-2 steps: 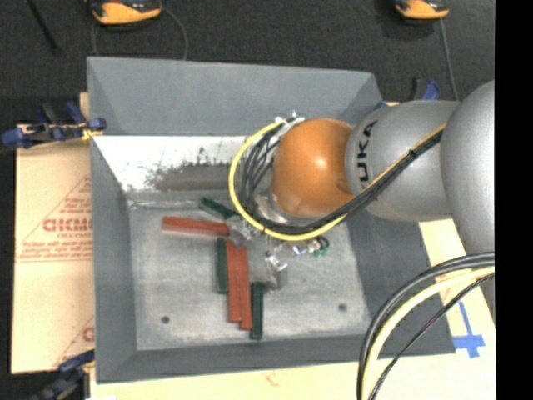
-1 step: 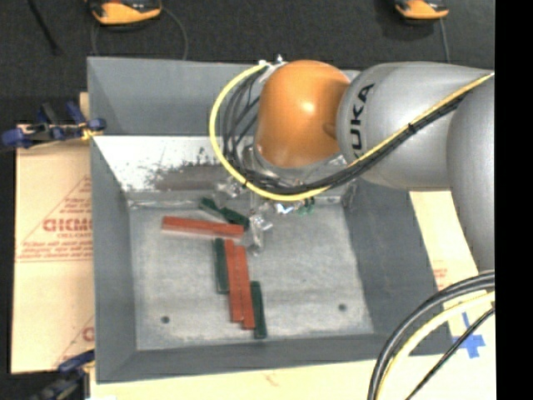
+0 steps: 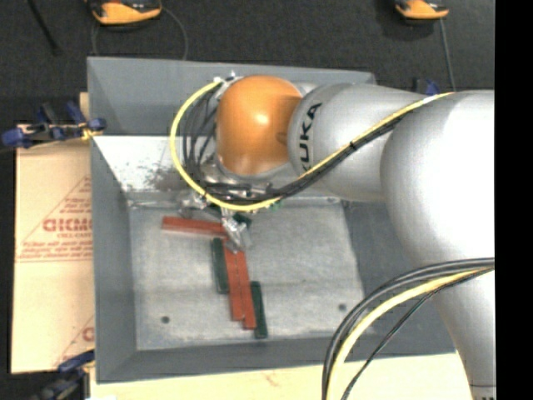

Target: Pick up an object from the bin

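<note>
Camera view is showing my tool [image 3: 237,230] hanging low over the middle of the grey bin [image 3: 112,248], right where several flat sticks are crowding together. A red stick [image 3: 190,225] is lying crosswise just left of it, a green stick [image 3: 218,267] and two longer red sticks [image 3: 240,288] are running side by side toward the near wall, and a second green stick [image 3: 259,311] is touching the right-hand red one's near end. The orange wrist cover [image 3: 250,123] is hiding much of the tool, so I cannot tell whether it is open or closed, and nothing is showing as held. I am judging the crowding to be the main risk: closing here could be catching two sticks at once, or clipping only a tip so the stick is pivoting and slipping out on the lift. Lying flat on the bin floor, they are also inviting a scrape over the top.
</note>
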### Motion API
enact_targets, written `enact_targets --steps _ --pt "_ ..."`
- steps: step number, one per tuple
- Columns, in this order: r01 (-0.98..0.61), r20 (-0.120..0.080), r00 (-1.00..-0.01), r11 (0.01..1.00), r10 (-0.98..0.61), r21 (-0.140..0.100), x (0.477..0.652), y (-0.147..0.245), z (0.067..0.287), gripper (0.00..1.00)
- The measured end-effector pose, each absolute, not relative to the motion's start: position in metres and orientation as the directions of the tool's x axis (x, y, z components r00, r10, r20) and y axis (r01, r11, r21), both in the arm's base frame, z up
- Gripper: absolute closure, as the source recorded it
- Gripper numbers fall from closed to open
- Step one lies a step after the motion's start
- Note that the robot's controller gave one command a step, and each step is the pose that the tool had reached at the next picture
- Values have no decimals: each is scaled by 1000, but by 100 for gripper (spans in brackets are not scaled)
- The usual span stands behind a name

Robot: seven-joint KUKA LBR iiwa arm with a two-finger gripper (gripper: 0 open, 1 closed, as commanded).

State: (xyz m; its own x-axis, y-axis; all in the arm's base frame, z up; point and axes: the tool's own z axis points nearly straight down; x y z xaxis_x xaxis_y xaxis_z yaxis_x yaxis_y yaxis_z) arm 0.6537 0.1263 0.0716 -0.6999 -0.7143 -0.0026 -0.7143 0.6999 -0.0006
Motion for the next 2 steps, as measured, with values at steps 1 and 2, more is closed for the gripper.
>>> enact_targets --steps 1,2 --pt "-711 -6 -704 704 -711 -1 655 126 74 100" --pt "-729 -10 -685 685 -729 -6 615 148 240 100"
